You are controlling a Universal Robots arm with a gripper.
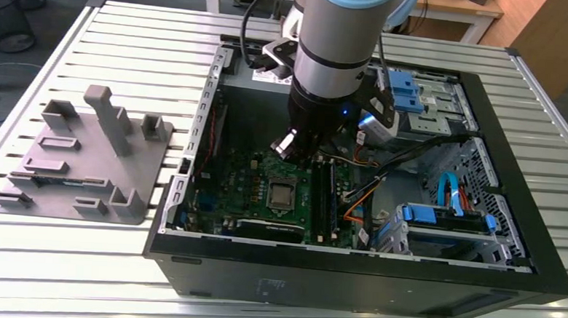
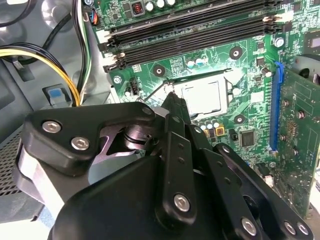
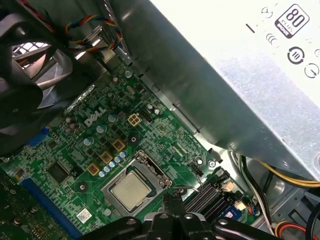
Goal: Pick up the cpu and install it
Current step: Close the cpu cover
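Pincer: the black linked-finger gripper (image 2: 172, 96) looks narrow to me, its tips drawn together to a point with nothing between them.
Pincer position: in the exterior view I see it just above centre frame, low inside the open black computer case (image 1: 356, 268), over the green circuit board (image 1: 247, 204).
Cpu: the small flat square chip with the shiny silver top (image 2: 201, 97) lies inside the rectangular metal-framed socket (image 2: 227, 95), at centre frame in the exterior view. It looks level and apart from the fingertips.
Nearest thing: in both wrist views the tips sit just beside the thin wire lever (image 3: 181, 188) at the socket's edge. I cannot tell whether they touch it.
Doing it well: I judge the work to be around the socket's latch now. I would keep the tips off the chip's top, move slowly, push only along the lever's own swing, and watch the black memory slots (image 2: 190, 30) close by.
Holder: the matte grey plastic block tray (image 1: 79, 163) sits at the exterior view's left, well apart.
Writing: I see white print on the board and round marks on the silver metal box (image 3: 240, 85), but I do not read them out.
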